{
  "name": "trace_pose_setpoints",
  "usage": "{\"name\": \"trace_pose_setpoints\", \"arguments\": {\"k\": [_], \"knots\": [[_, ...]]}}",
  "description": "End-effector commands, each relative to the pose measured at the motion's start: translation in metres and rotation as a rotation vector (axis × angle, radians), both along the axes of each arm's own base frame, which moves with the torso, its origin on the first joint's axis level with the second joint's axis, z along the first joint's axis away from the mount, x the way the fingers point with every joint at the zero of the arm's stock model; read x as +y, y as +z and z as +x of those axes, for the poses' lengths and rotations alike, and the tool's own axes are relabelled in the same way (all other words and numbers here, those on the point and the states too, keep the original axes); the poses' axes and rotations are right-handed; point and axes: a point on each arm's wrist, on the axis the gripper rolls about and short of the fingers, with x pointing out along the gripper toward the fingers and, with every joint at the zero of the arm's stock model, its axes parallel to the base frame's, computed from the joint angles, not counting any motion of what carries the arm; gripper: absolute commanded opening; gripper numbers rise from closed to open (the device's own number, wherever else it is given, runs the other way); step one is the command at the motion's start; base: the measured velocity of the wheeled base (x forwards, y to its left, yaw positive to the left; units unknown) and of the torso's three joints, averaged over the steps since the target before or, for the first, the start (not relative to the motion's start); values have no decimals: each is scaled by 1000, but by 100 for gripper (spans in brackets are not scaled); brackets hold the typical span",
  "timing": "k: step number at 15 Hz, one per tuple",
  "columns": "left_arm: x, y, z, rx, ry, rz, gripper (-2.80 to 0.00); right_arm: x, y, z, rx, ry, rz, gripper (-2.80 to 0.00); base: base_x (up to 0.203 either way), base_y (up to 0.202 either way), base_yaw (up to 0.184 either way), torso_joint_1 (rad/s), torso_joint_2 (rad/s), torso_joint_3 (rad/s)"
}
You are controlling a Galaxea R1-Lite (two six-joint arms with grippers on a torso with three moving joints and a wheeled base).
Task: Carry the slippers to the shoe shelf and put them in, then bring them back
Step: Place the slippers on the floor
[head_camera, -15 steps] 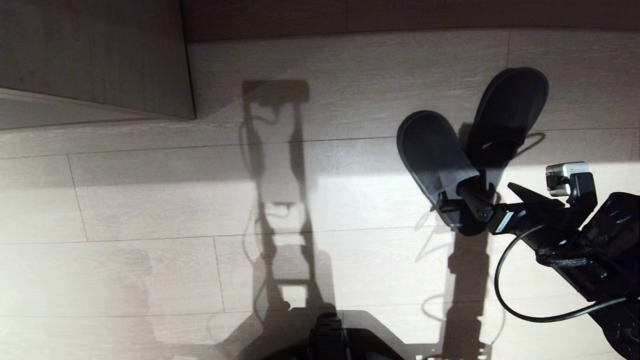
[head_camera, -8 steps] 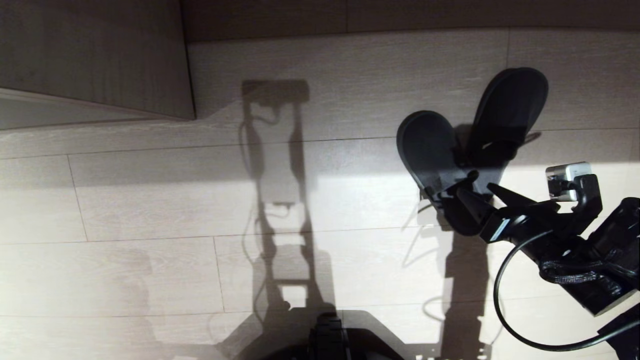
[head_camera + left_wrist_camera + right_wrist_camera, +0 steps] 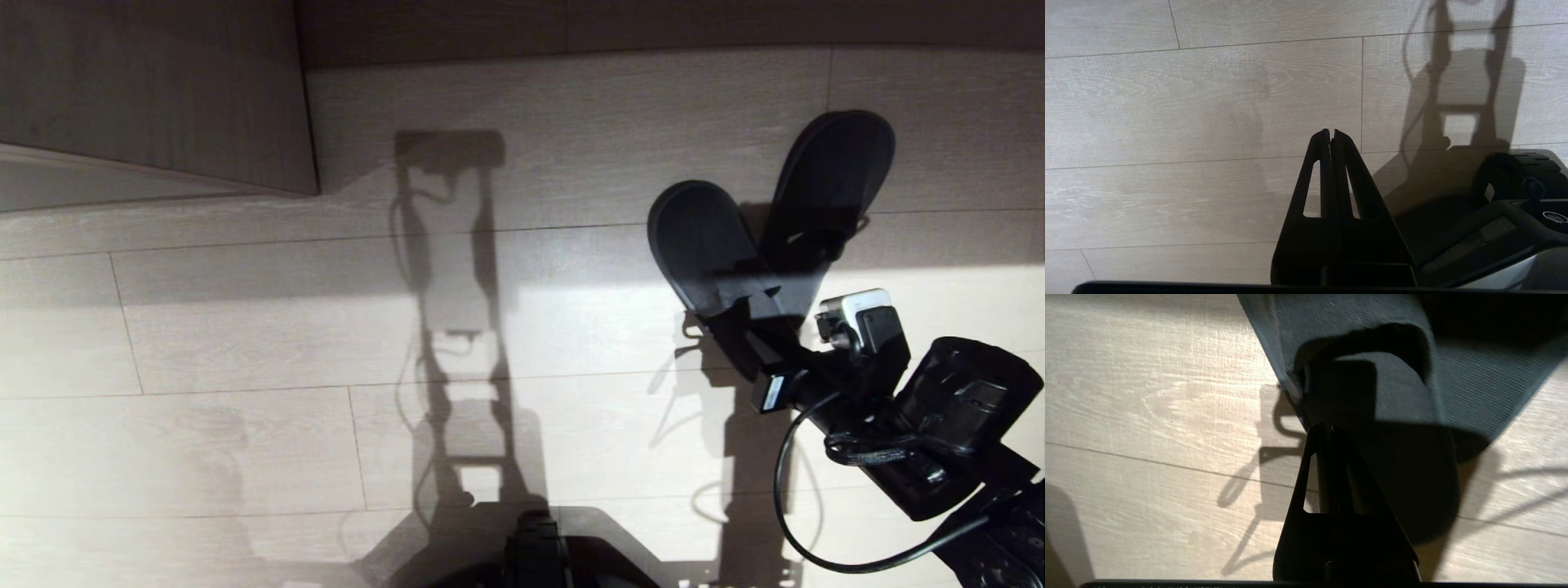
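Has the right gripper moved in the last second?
Yes. The right gripper has closed and shifted toward the nearer floorboard seam, while the slippers stayed put.

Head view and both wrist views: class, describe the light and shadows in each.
Head view: a sunlit band crosses the floor, with the robot's shadow centred; the slippers are near-silhouettes. Left wrist view: fairly bright light, with the robot's shadow on the right. Right wrist view: the right end effector is backlit black.
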Motion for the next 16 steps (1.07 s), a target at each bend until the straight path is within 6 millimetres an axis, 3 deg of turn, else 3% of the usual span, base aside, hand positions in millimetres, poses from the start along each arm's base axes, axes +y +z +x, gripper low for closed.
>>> {"name": "trace_pose_setpoints", "arguments": {"k": [1,3,6,10,16], "knots": [[0,0,0,-2,0,0,-280,7,-4,13,-3,11,2,-280,0,0,0,0,0,0],[0,0,0,-1,0,0,-280,22,-8,32,-15,1,21,-280,0,0,0,0,0,0],[0,0,0,-1,0,0,-280,37,8,51,-98,-27,81,-280,0,0,0,0,0,0],[0,0,0,-1,0,0,-280,38,31,57,-181,-83,118,-280,0,0,0,0,0,0],[0,0,0,-1,1,0,-280,20,41,70,-212,-145,124,-280,0,0,0,0,0,0]]}}
